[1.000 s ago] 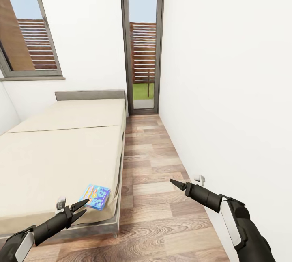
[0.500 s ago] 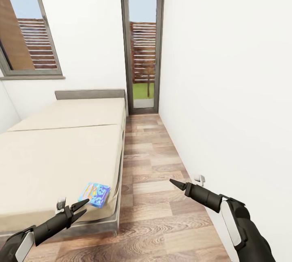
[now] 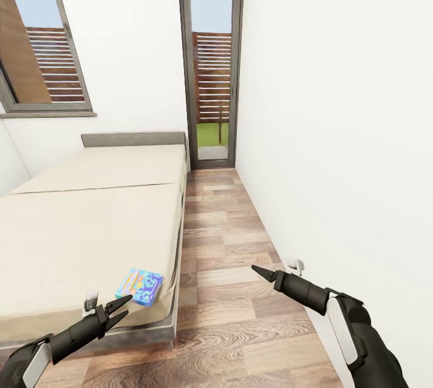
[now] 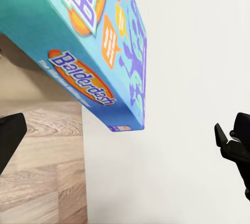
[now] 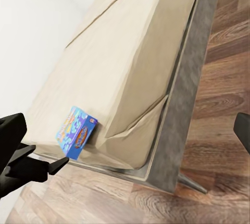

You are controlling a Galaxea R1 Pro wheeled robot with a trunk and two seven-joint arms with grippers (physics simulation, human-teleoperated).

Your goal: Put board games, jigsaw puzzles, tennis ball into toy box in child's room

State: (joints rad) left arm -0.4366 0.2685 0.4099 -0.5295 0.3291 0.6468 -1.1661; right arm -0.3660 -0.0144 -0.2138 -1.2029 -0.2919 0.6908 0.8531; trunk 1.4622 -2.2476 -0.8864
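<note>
Near bed's (image 3: 90,219) foot corner: blue board game (image 3: 140,287) flat on beige cover, just inside edge by wood floor (image 3: 240,292). Left gripper (image 3: 122,309) just short of box, 2 fingers slightly parted, empty; box close ahead in left wrist view (image 4: 99,41). Right gripper (image 3: 260,272) over floor, well apart, fingers together, holding nothing.

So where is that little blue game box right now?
In the head view the blue game box lies flat on the bed, near its foot corner on the floor side, just ahead of the left tool, which is not touching it.
</note>
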